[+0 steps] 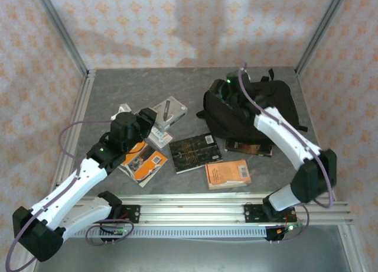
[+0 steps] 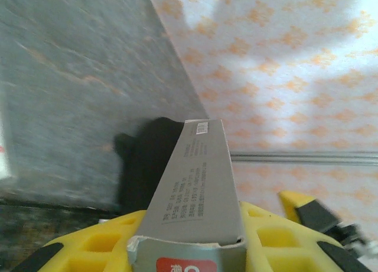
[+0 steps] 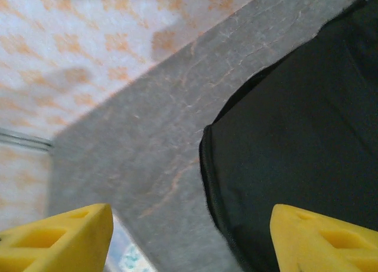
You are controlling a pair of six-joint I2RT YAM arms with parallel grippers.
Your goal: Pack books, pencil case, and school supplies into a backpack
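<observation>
Grey box: near end cut off by the left wrist view's bottom edge, so its red label is half lost; side print too small to read.
Orange-and-white book: upper left part hidden under the left arm.
Dark brown book: upper edge hidden under the backpack; title unreadable.
Backpack: runs off 2 edges of the right wrist view.
Pale patch: blurred at the bottom edge, cannot tell what it is.

The grey, stone-patterned bench carries a black backpack at its far right (slumped, straps loose). Nearer lie a dark brown book just beside it, a black book, a small orange book, and an orange-and-white book at the left.
</observation>
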